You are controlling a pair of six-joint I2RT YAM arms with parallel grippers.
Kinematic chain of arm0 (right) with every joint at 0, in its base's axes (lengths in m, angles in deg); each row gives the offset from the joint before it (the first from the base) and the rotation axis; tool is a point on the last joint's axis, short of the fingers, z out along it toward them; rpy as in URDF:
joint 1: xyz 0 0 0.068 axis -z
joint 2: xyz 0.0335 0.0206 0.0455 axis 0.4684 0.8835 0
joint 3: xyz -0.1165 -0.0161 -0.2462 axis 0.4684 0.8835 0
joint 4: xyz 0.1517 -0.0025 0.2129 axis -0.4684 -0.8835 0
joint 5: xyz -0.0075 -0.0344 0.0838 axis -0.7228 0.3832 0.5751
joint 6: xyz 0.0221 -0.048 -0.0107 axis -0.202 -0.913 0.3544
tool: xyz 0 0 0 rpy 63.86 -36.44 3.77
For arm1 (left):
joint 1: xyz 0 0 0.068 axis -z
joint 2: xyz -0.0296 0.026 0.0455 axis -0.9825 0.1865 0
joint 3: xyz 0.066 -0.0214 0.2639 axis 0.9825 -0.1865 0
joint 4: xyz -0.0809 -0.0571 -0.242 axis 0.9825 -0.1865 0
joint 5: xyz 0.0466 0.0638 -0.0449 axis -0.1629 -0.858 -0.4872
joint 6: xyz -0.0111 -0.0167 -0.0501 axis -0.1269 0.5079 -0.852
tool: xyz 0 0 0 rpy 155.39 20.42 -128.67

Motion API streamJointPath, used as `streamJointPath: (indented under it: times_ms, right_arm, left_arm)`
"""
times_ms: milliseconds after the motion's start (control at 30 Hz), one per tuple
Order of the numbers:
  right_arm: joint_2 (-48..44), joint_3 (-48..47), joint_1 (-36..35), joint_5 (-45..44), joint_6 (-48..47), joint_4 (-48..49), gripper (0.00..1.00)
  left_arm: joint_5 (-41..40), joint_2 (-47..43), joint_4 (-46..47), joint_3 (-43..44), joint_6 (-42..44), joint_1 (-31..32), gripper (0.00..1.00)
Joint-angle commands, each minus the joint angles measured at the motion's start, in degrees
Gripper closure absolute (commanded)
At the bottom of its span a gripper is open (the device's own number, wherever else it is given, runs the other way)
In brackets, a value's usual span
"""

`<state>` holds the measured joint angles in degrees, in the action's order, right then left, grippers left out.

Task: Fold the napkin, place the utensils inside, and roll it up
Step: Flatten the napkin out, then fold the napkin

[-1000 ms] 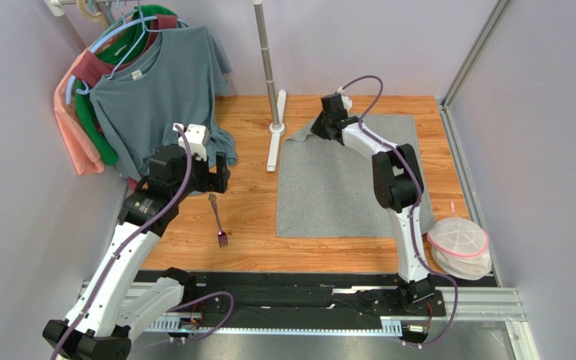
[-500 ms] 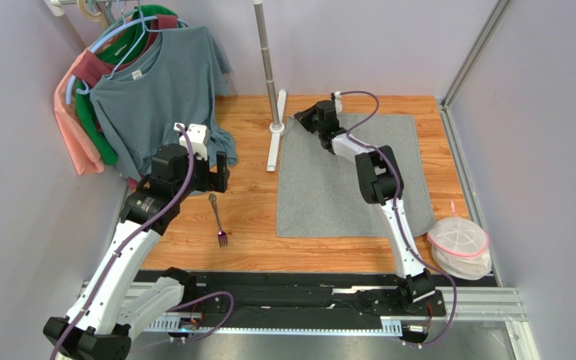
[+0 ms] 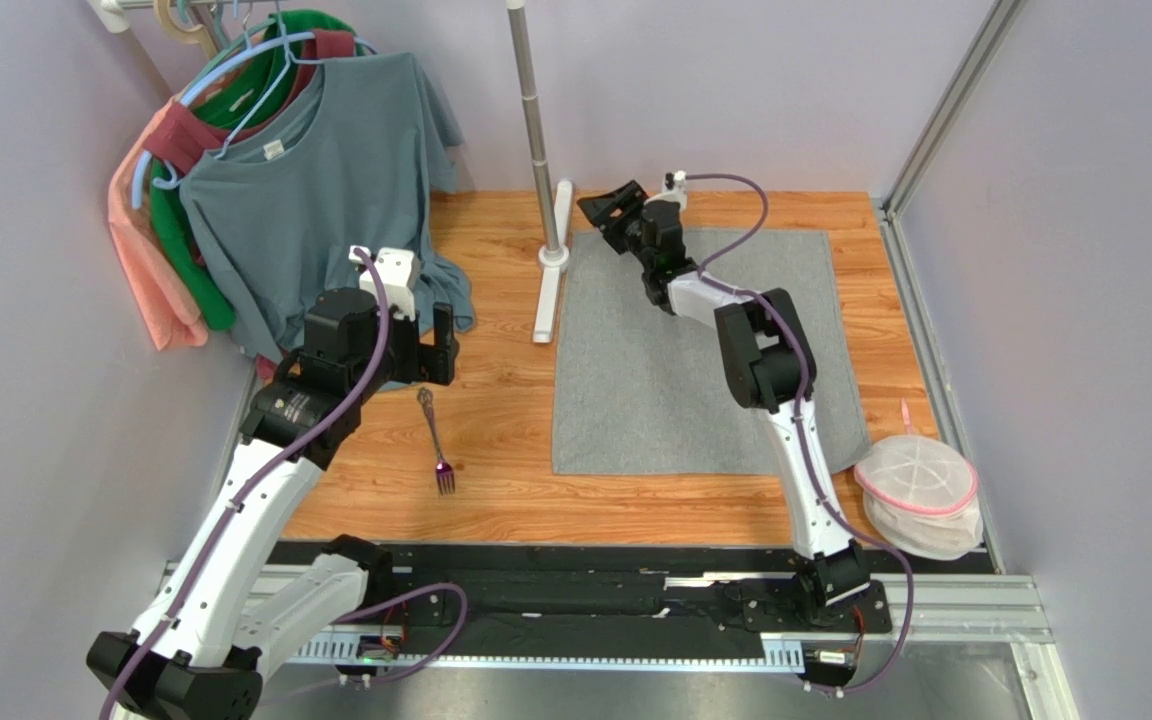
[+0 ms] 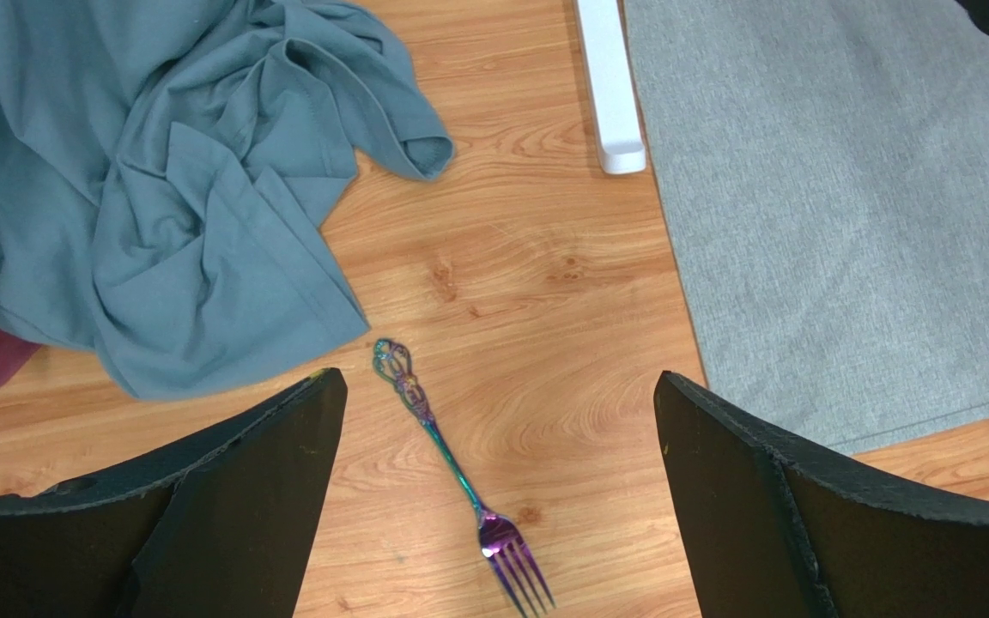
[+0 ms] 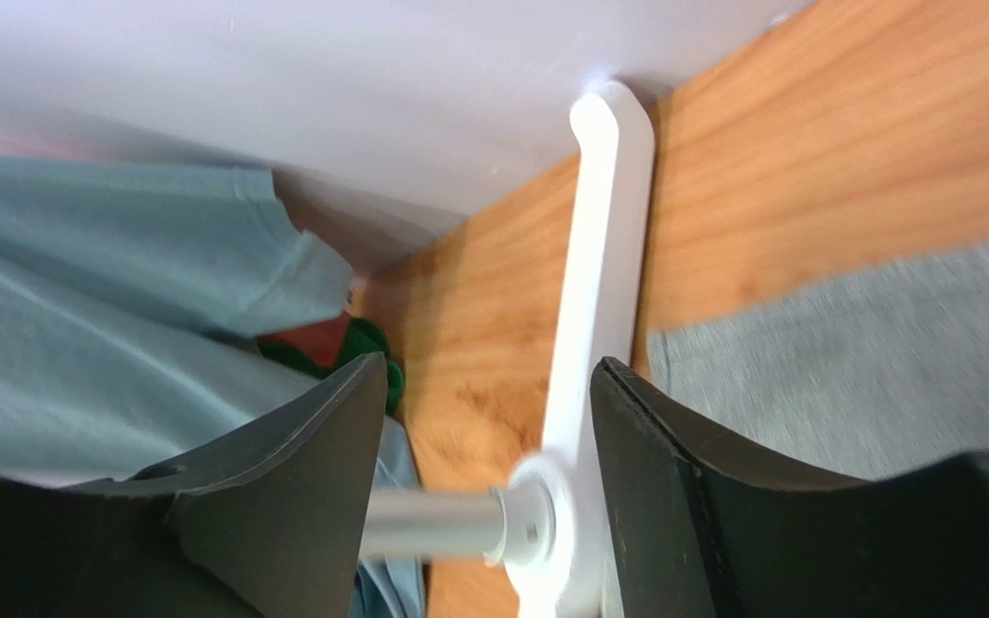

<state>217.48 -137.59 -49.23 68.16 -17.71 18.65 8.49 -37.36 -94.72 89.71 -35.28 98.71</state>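
Nothing done yet: napkin (image 3: 687, 360) lies flat toward the table's (image 3: 507, 503) right edge, fork (image 3: 437, 440) loose beside it; left gripper (image 4: 497, 386) and right gripper (image 5: 487, 380) gape empty.

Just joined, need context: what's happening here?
The right gripper hangs open and empty by the far-left corner of the napkin, which lies flat and unfolded. The left gripper hovers wide open over the fork, which lies untouched on the wooden table left of the napkin.
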Motion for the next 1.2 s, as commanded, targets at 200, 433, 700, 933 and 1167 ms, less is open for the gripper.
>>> streamJointPath:
  times_ms: [200, 433, 700, 933, 1167]
  right_arm:
    - [-37.63, 28.71, -0.58, -1.29, -27.22, -16.59, 0.4]
    - [-56.1, 43.74, -10.15, -5.92, -47.01, -40.42, 0.46]
    - [-61.56, 54.5, -32.89, -11.38, -47.03, -42.12, 0.58]
    - [-54.11, 51.17, -42.68, -15.52, -48.34, -42.37, 0.59]
    - [-47.15, 47.03, -46.37, -22.81, -50.36, -46.32, 0.6]
  left_arm:
    - [0.23, -1.08, 0.53, -0.28, 0.74, 0.31, 0.01]
    - [0.32, -1.52, 0.44, -0.1, 0.56, 0.4, 0.01]
    - [1.37, -1.17, 0.35, 0.07, 0.21, 0.31, 0.02]
    - [1.9, -1.08, 0.26, 0.07, -0.14, 0.31, 0.02]
    - [2.34, -1.35, 0.18, 0.07, -0.23, 0.4, 0.02]
